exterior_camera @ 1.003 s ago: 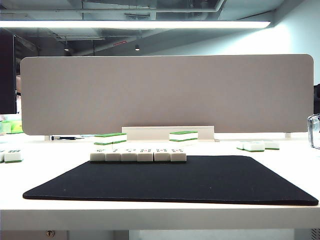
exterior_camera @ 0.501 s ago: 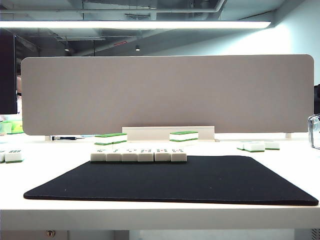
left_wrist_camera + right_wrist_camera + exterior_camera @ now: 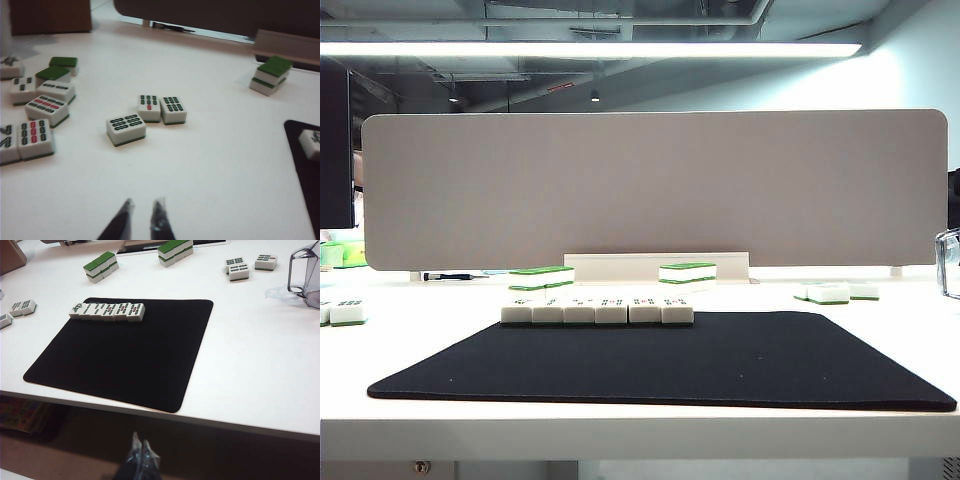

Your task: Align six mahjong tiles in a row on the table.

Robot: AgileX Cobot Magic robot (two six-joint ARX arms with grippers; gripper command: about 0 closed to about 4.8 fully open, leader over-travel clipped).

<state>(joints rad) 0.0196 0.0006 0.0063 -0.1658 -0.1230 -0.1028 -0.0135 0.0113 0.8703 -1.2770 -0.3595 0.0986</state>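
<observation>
Six mahjong tiles point(image 3: 597, 310) stand side by side in one straight row along the far edge of the black mat point(image 3: 660, 360) on the white table point(image 3: 620, 435). The right wrist view shows the same row point(image 3: 107, 311). One end tile point(image 3: 311, 142) shows in the left wrist view. Neither gripper appears in the exterior view. My left gripper point(image 3: 144, 205) hovers over bare table left of the mat, its tips nearly together with nothing between them. My right gripper point(image 3: 140, 445) is shut and empty, held off the table's front edge.
A grey divider panel point(image 3: 650, 190) stands behind the mat. Green-topped tile stacks point(image 3: 540, 276) point(image 3: 687, 271) lie in front of it. Loose tiles lie at the right point(image 3: 835, 291) and left point(image 3: 126, 129) point(image 3: 37, 107). A clear container point(image 3: 306, 272) sits at the far right.
</observation>
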